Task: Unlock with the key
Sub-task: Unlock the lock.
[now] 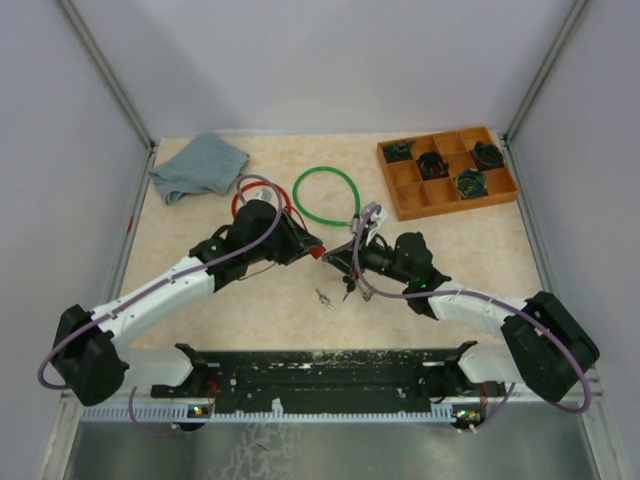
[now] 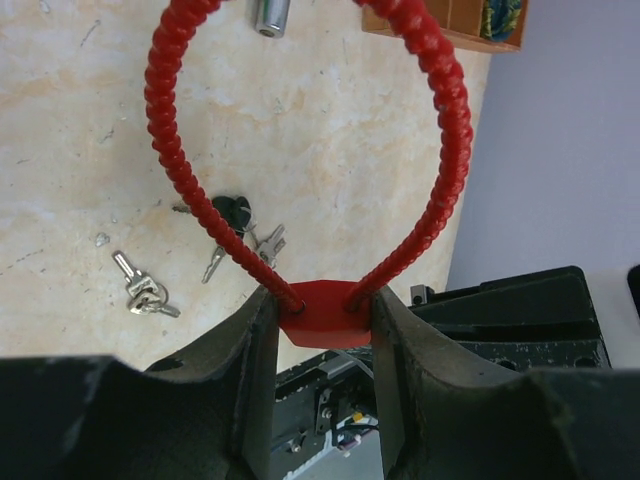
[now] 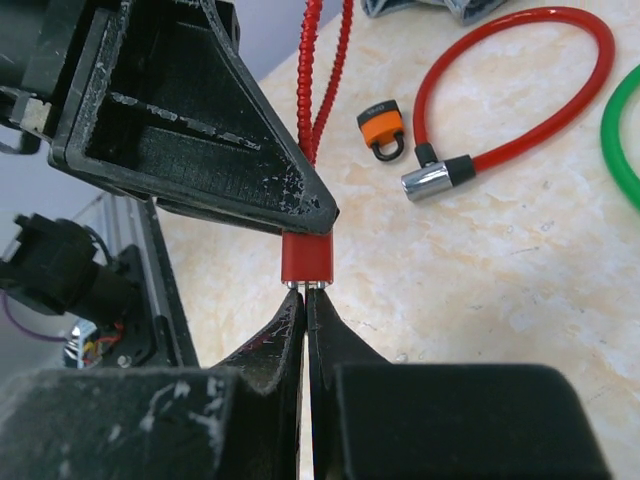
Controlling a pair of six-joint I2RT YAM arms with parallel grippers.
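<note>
The left arm (image 1: 160,290) reaches from the near left corner toward the middle of the table (image 1: 450,260), with its forearm low and its wrist turned inward. Its gripper (image 1: 303,244) pinches the small red lock (image 2: 320,318) by the body, one finger on each side. The lock's ribbed red cable (image 2: 440,120) loops away from it. Loose keys (image 2: 145,292) lie on the table below. The right arm (image 1: 470,305) comes in from the near right corner with its elbow bent, and its gripper (image 3: 305,298) meets the lock's end head-on. Its fingers are pressed together on a sliver of metal, probably the key (image 3: 305,286), which touches the lock. Further right is a wooden tray (image 1: 440,208).
</note>
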